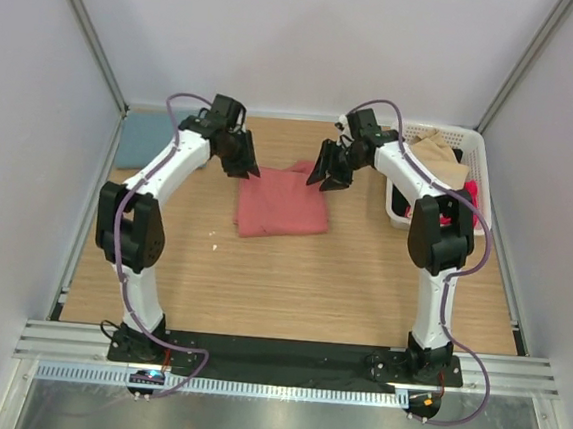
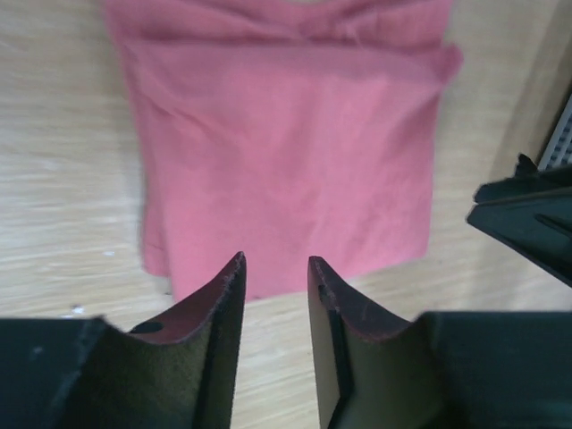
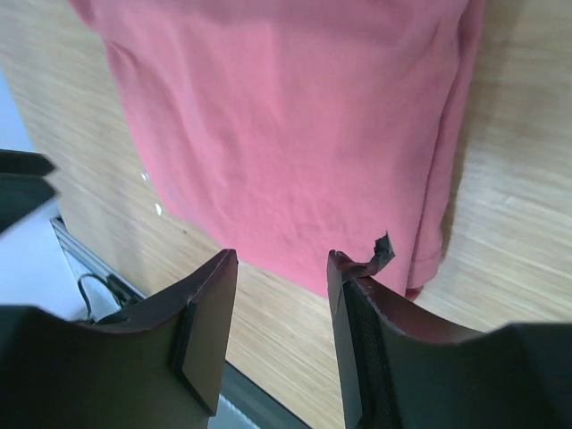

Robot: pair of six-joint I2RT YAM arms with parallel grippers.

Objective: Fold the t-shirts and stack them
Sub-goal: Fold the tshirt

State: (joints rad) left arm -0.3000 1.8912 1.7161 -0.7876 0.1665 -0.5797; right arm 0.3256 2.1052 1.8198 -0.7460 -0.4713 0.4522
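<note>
A salmon-red t-shirt (image 1: 281,202) lies folded into a rough square at the middle of the table. A dusty teal-blue t-shirt (image 1: 148,137) lies flat at the far left back corner. My left gripper (image 1: 241,160) hovers over the red shirt's far left corner, open and holding nothing. My right gripper (image 1: 328,173) hovers over its far right corner, also open and holding nothing. In the left wrist view the red shirt (image 2: 286,143) lies beyond the parted gripper (image 2: 275,264). In the right wrist view the same shirt (image 3: 295,125) lies beyond the gripper (image 3: 281,259), with bare wood between the fingers.
A white slatted basket (image 1: 477,156) stands at the back right, holding a tan cloth (image 1: 437,152) and a bright pink cloth (image 1: 471,201). White walls close in the table on three sides. A torn scrap of pad sticks up from the right gripper's fingertip (image 3: 382,250).
</note>
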